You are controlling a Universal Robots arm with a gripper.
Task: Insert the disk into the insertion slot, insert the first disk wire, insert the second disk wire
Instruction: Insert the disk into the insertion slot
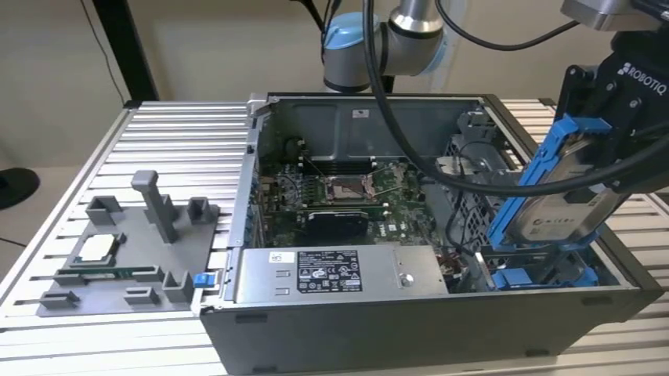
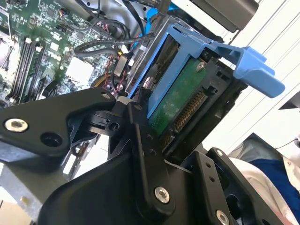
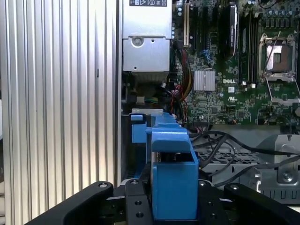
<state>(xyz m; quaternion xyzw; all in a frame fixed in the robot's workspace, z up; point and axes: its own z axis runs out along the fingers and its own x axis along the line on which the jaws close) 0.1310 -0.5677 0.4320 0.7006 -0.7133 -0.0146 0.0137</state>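
Exterior view: a robot arm's tool (image 1: 604, 153) is clamped on the disk (image 1: 559, 205), holding it steeply tilted on edge over the corner of the open computer case (image 1: 418, 325) at the exterior view's right. The disk's lower end hangs close above the insertion slot (image 1: 535, 276), whose blue rails lie inside the case just beside the power-supply box (image 1: 332, 272). Whether the two touch cannot be told, but the disk is plainly not seated. Black cables (image 1: 460, 176) loop through the case near the disk. The case stands on a ribbed metal surface (image 1: 178, 133).

Second wrist view: the tool (image 2: 168, 140) grasps the disk with its green circuit board (image 2: 180, 101) and connector row (image 2: 190, 112) exposed, and the blue carrier (image 2: 225, 51) wraps its outer edges. The case's motherboard (image 2: 51, 42) lies beyond.

First wrist view: the blue carrier (image 3: 172, 173) is seen end-on, pinched in the tool (image 3: 173, 211) above the case. The slot's blue rails (image 3: 139, 129) sit inside the case next to the power-supply box (image 3: 146, 42).

The disk looks rigid and dense for its size, and is likely sensitive to knocks. The bare board and connector are best left untouched. The flat faces and metal sides offer the firm hold, while the thin plastic carrier tabs would probably flex under load.
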